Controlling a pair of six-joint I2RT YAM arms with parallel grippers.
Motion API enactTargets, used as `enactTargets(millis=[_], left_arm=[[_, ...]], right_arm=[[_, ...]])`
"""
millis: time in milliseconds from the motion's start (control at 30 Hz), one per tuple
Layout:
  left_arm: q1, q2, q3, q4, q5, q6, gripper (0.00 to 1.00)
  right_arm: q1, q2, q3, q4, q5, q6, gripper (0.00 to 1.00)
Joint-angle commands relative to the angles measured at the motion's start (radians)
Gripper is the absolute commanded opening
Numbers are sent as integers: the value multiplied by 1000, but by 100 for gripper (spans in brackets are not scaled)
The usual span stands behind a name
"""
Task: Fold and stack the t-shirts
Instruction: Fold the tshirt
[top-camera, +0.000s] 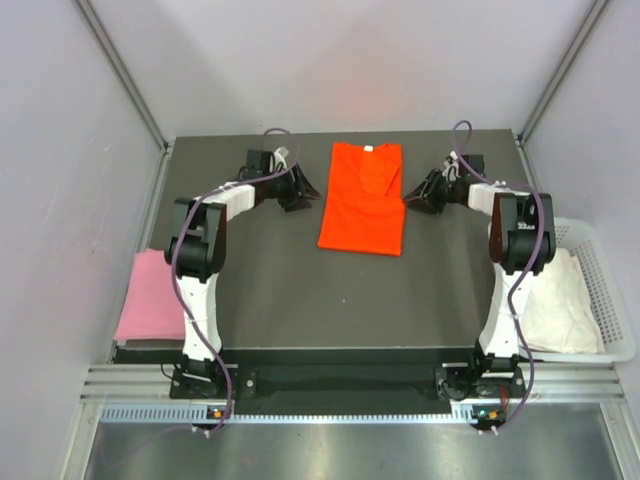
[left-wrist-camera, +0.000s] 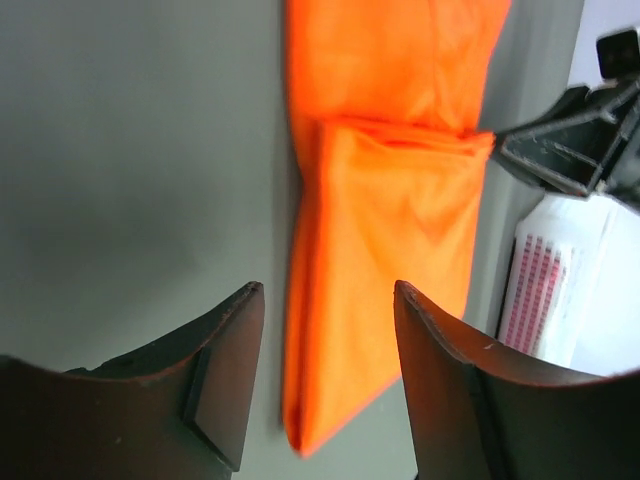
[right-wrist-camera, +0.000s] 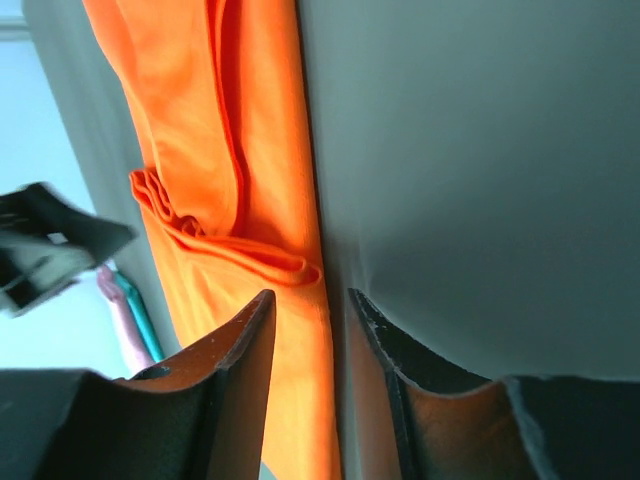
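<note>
Overhead camera looks down from behind the arms (top-camera: 200, 240) on the whole surface (top-camera: 270, 290); wrist cameras peer close past left claw (left-wrist-camera: 325, 300) and right claw (right-wrist-camera: 310, 300) at the shared orange tee (top-camera: 363, 200), from opposite sides.

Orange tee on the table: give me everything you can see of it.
The orange-red t-shirt looks like soft, plain fabric. It lies flat on the dark table, at the far middle. Its sides and sleeves are folded inward, so it forms a narrow rectangle with layered creases. The neckline, with a small white label, points to the far edge. The left gripper and right gripper flank it, both open, neither gripping it. Nothing lies on it.
</note>
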Motion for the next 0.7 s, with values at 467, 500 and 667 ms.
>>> enactTargets(millis=[467, 500, 667], left_arm=[[-47, 192, 146, 201, -31, -128, 48], [-49, 195, 158, 193, -33, -128, 47], [-55, 212, 176, 213, -27, -151, 34]], right_arm=[[9, 55, 4, 125, -45, 81, 32], [9, 56, 7, 125, -44, 81, 31], [9, 49, 16, 107, -35, 76, 22]])
